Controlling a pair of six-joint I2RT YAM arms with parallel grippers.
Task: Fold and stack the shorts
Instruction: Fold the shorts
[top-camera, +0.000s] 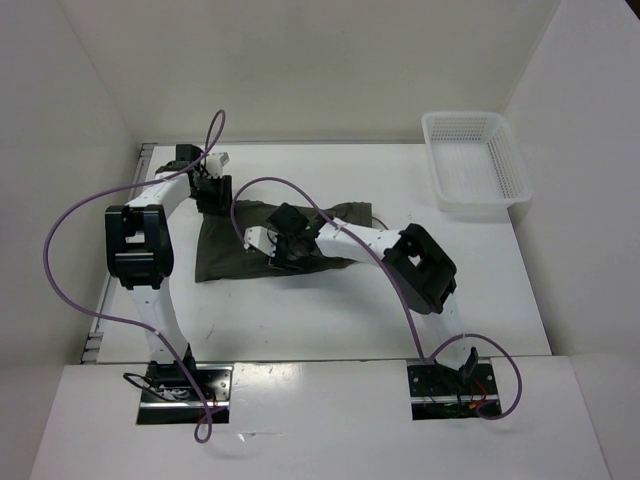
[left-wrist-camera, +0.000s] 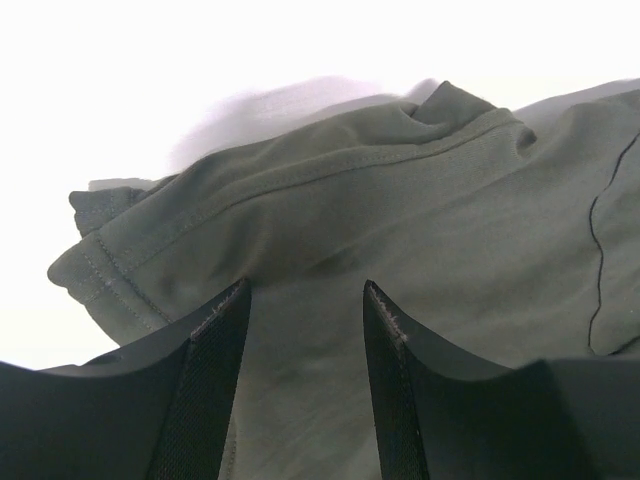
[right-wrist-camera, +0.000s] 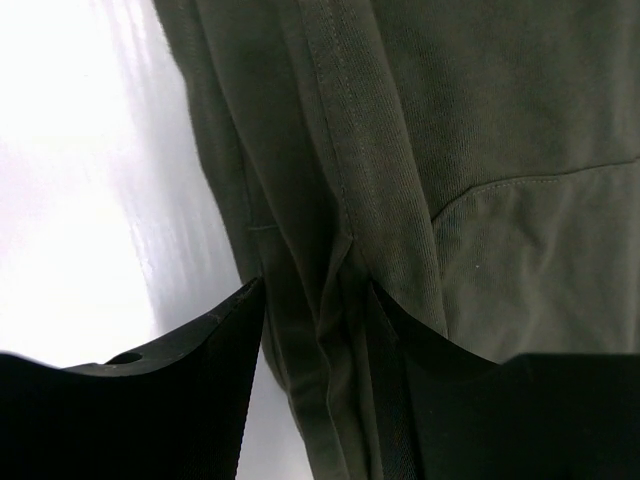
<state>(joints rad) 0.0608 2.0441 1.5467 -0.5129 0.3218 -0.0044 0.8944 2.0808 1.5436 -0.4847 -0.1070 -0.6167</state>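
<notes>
The dark olive-green shorts (top-camera: 262, 242) lie spread on the white table, mid-table. My left gripper (top-camera: 211, 190) is at their far left corner. In the left wrist view its fingers (left-wrist-camera: 215, 340) stand apart, with smooth fabric (left-wrist-camera: 400, 190) between them and a rumpled, hemmed fold beyond. My right gripper (top-camera: 285, 247) is low over the middle of the shorts' near edge. In the right wrist view its jaws are apart and straddle a folded seam edge (right-wrist-camera: 340, 300), with bare table showing left of the fabric. Neither gripper has lifted the cloth.
A white plastic mesh basket (top-camera: 474, 160) stands at the table's far right corner. White walls close in the table at the back and both sides. Purple cables loop off both arms over the left and middle of the table.
</notes>
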